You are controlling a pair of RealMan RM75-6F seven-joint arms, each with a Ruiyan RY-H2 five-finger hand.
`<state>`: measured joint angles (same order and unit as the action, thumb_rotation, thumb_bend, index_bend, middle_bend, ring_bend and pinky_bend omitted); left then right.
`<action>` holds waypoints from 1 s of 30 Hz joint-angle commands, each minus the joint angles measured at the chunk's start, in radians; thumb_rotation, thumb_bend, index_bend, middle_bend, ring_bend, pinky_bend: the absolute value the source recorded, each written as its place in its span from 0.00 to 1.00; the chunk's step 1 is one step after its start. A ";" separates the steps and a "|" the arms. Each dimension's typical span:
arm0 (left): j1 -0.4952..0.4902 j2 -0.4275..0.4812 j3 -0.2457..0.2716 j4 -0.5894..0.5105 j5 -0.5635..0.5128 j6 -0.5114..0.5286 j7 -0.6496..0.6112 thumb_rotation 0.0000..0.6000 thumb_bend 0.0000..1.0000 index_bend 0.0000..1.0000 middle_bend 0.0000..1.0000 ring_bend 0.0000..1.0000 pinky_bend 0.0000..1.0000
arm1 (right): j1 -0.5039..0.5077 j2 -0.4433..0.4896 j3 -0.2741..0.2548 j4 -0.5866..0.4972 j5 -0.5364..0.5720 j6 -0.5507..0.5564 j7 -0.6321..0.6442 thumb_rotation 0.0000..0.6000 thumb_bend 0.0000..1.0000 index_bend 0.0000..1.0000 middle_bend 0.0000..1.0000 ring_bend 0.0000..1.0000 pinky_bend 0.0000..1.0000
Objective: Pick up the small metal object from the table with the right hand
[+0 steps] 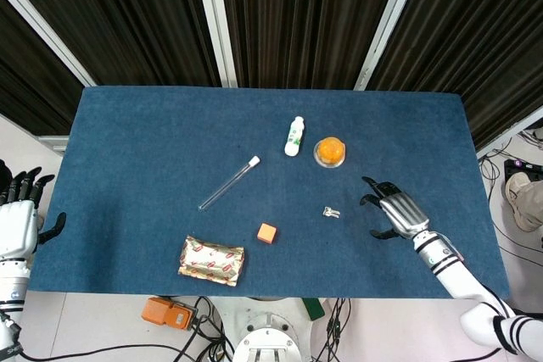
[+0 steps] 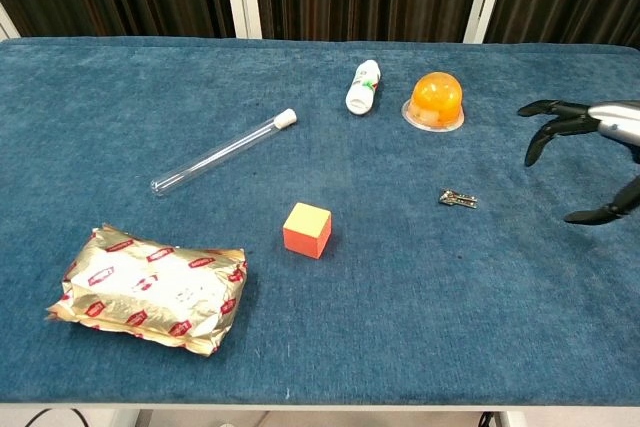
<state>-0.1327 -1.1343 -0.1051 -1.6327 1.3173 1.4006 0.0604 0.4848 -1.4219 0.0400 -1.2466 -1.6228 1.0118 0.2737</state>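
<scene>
The small metal object (image 1: 331, 211) (image 2: 458, 198) lies flat on the blue cloth, right of centre. My right hand (image 1: 392, 210) (image 2: 590, 142) hovers over the table to the right of it, fingers spread and empty, a short gap away. My left hand (image 1: 19, 218) hangs off the table's left edge, fingers apart, holding nothing; the chest view does not show it.
On the blue table (image 1: 127, 142): an orange dome (image 1: 329, 152) (image 2: 437, 99) and a white bottle (image 1: 293, 136) (image 2: 364, 85) behind the metal object, a glass test tube (image 1: 228, 182) (image 2: 222, 152), an orange cube (image 1: 267, 233) (image 2: 307, 229), and a foil packet (image 1: 211, 260) (image 2: 148, 288) at front left.
</scene>
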 commanded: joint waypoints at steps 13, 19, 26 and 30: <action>-0.002 0.001 0.002 -0.002 -0.006 -0.008 0.008 1.00 0.30 0.18 0.07 0.03 0.15 | 0.091 -0.168 0.014 0.189 0.022 -0.023 0.175 1.00 0.32 0.55 0.09 0.23 0.17; -0.003 0.000 0.002 -0.003 -0.007 -0.011 0.014 1.00 0.30 0.18 0.07 0.03 0.15 | 0.123 -0.189 0.011 0.208 0.017 -0.026 0.190 1.00 0.32 0.56 0.09 0.23 0.17; -0.004 0.001 0.001 -0.003 -0.011 -0.014 0.012 1.00 0.30 0.18 0.07 0.03 0.15 | 0.147 -0.182 0.012 0.185 0.017 -0.018 0.170 1.00 0.32 0.59 0.09 0.23 0.17; -0.004 0.001 0.001 -0.004 -0.013 -0.016 0.011 1.00 0.30 0.18 0.07 0.03 0.15 | 0.156 -0.181 0.006 0.183 0.032 -0.041 0.155 1.00 0.32 0.60 0.09 0.23 0.17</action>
<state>-0.1372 -1.1329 -0.1039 -1.6372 1.3042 1.3846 0.0719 0.6385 -1.6029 0.0479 -1.0635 -1.5942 0.9757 0.4322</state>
